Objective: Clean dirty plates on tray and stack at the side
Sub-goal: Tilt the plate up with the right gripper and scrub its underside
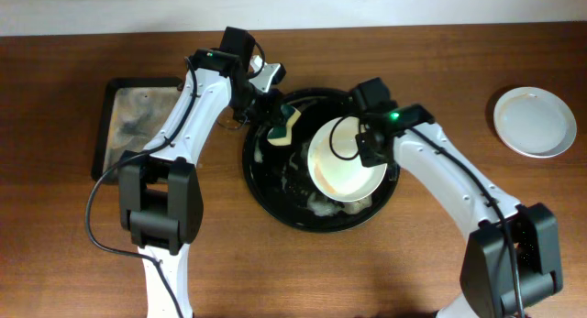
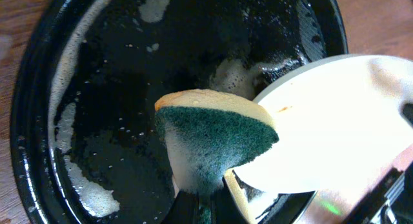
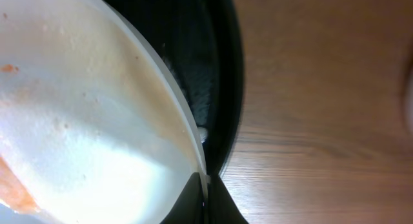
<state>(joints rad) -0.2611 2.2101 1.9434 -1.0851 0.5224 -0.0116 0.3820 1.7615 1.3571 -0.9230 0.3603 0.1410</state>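
Overhead: the right gripper [image 1: 360,142] tilts a plate [image 1: 337,164] above the tray [image 1: 266,195], presenting its face to the left gripper [image 1: 274,115].
Left wrist: that gripper is clamped on the sponge [image 2: 216,137], ready to scrub.
Right wrist: the right gripper pinches the plate's rim, and orange smears show on the plate.

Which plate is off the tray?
The far-right plate, alone on the wood; the other plate is held tilted over the black tray by the right tool.

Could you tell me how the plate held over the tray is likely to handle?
The plate looks rigid: it holds its shape though pinched only at its rim. Suds in the tray suggest it is wet, so probably slippery. Held tilted by the right gripper, it may pivot if the sponge presses.
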